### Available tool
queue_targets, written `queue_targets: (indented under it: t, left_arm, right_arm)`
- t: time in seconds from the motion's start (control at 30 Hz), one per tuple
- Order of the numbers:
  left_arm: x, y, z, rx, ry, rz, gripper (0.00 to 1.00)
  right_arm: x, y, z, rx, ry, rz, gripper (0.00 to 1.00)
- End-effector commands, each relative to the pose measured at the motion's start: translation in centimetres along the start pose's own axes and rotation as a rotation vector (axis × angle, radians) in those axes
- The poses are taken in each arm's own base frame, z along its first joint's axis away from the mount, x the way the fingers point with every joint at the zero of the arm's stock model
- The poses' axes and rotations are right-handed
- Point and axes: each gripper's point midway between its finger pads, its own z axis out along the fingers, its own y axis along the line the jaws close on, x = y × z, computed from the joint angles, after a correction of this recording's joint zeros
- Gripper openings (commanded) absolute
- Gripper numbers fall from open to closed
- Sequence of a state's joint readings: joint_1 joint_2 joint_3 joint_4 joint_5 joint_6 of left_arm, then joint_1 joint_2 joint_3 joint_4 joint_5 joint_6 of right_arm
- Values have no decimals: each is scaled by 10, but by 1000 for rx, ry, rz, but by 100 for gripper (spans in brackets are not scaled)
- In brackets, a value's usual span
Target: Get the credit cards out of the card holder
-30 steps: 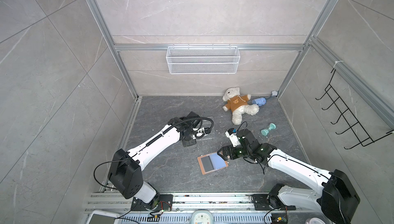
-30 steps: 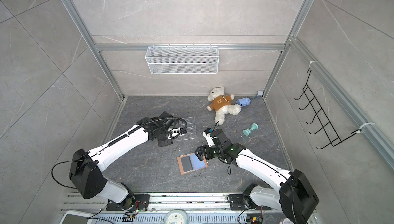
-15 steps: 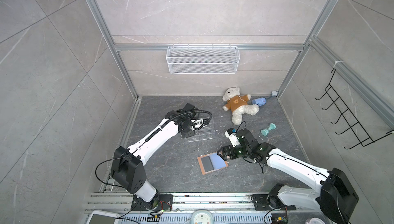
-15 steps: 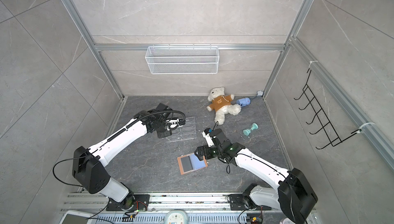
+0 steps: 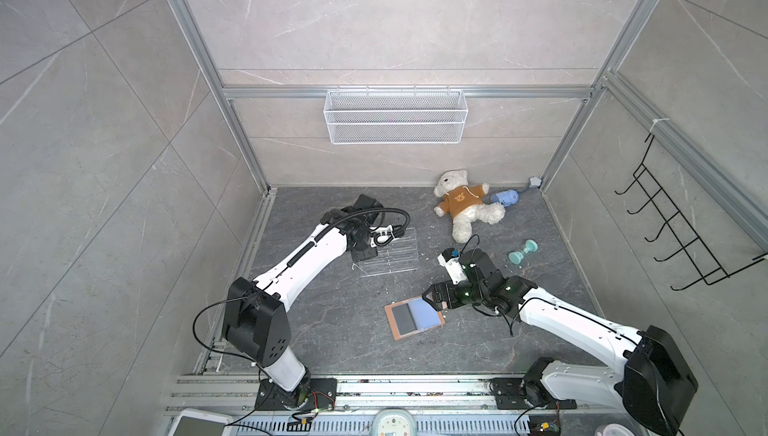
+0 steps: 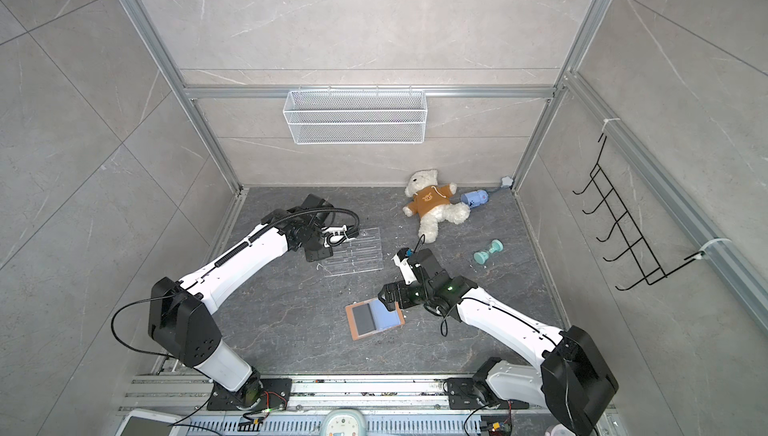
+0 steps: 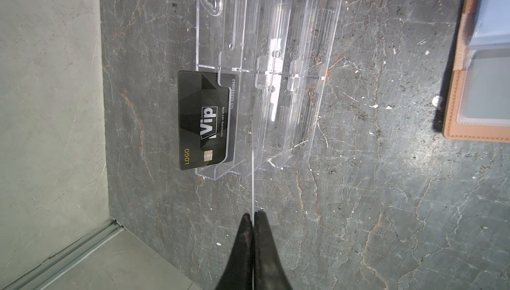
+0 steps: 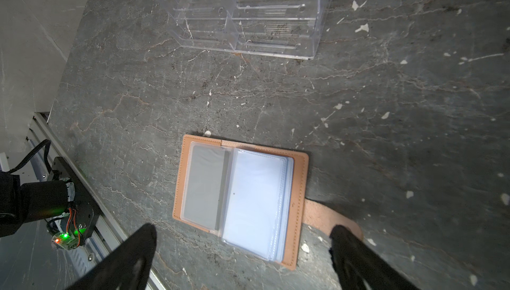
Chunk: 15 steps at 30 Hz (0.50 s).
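The card holder (image 5: pixel 432 322) (image 6: pixel 392 322) lies open on the floor, tan leather with pale blue sleeves (image 8: pixel 256 197); a grey card (image 8: pixel 204 186) shows in one sleeve. My right gripper (image 8: pixel 242 247) (image 5: pixel 434 299) hangs open over the holder's strap side, one fingertip (image 8: pixel 350 252) above the strap tab. My left gripper (image 7: pixel 254 214) (image 5: pixel 365 255) is shut on a credit card seen edge-on as a thin pale line (image 7: pixel 252 164), held over the clear rack (image 7: pixel 276 54). A black "Vip" credit card (image 7: pixel 207 120) lies in the rack's end slot.
The clear acrylic rack (image 5: pixel 390 257) (image 6: pixel 357 255) lies flat at mid-left. A teddy bear (image 5: pixel 463 205), a blue bottle (image 5: pixel 504 197) and a teal dumbbell (image 5: pixel 523 252) sit at the back right. A wire basket (image 5: pixel 395 122) hangs on the back wall, black hooks (image 5: pixel 681 238) on the right wall.
My left arm has swung toward the back left, carrying its gripper over the rack's left end. The right arm and the card holder have stayed put.
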<state>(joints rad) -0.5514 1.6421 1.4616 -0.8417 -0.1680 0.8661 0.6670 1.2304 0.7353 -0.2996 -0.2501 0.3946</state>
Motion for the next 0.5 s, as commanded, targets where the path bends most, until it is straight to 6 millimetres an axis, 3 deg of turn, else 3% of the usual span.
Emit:
queue_targets:
  t: [0.0, 0.47]
  left_arm:
    - [-14, 15, -4, -22, -54, 8, 0]
    - [-22, 34, 11, -12, -54, 19, 0]
  right_arm:
    - [-6, 3, -2, 2, -2, -16, 100]
    - [-3, 1, 0, 5, 6, -12, 100]
